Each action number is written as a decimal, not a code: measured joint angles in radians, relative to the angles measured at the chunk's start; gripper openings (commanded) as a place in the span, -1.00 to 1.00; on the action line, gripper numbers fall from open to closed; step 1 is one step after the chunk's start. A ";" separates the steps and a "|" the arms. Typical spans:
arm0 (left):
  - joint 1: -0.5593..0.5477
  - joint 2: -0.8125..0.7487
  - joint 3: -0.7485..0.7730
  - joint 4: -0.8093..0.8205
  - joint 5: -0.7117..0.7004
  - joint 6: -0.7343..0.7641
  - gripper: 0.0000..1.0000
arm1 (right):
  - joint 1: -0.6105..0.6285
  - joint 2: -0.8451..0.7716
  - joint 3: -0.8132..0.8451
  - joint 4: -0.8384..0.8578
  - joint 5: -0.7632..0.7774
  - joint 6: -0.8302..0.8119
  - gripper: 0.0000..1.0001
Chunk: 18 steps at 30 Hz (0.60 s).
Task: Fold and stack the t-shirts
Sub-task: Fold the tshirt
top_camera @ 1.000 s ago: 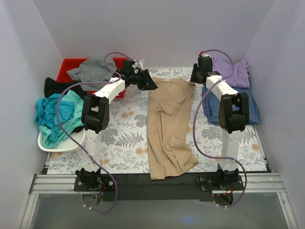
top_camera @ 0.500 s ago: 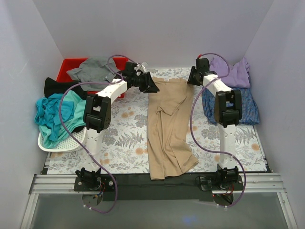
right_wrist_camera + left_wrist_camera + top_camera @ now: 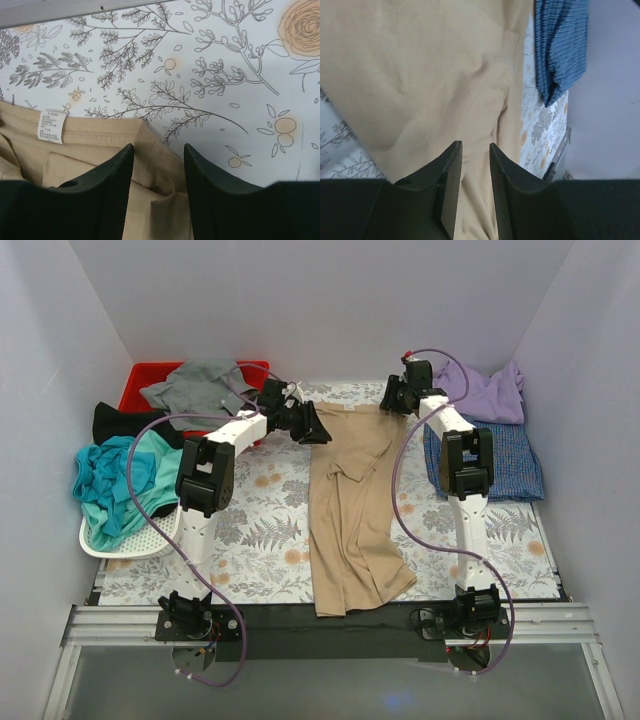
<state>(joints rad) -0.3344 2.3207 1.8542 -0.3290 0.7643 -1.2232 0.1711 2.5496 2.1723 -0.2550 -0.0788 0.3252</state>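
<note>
The tan t-shirt (image 3: 350, 510) lies lengthwise down the middle of the flowered table, partly folded over itself. My left gripper (image 3: 318, 427) hovers at its far left corner; its jaws (image 3: 475, 145) stand a narrow gap apart, with tan cloth (image 3: 420, 75) showing below them and nothing pinched. My right gripper (image 3: 388, 400) is at the far right corner, open (image 3: 158, 146), its fingers straddling the shoulder edge of the shirt (image 3: 90, 150) beside the collar label (image 3: 52, 126). A lavender t-shirt (image 3: 490, 390) and a blue-checked one (image 3: 500, 455) lie at the right.
A red bin (image 3: 140, 380) at the back left carries a grey shirt (image 3: 195, 385). Beside it lies a black shirt (image 3: 120, 422). A white mesh basket (image 3: 140, 535) at the left holds a teal shirt (image 3: 115, 480). The white walls stand close on three sides.
My right gripper has swung left from beside the lavender shirt to the tan shirt's far right corner and its jaws have widened. My left gripper has shifted slightly nearer.
</note>
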 measured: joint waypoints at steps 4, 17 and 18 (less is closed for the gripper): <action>0.000 -0.014 -0.082 -0.005 -0.055 0.016 -0.45 | 0.000 -0.049 -0.078 0.029 -0.047 -0.042 0.06; -0.001 -0.023 -0.041 -0.004 -0.068 0.022 -0.45 | 0.032 -0.559 -0.505 0.138 -0.135 -0.103 0.08; -0.002 -0.017 -0.014 0.000 -0.060 0.019 -0.44 | 0.037 -0.568 -0.530 0.145 -0.137 -0.104 0.08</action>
<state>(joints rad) -0.3359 2.3039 1.8397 -0.3286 0.7040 -1.2037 0.2081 1.9816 1.6421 -0.1101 -0.2161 0.2214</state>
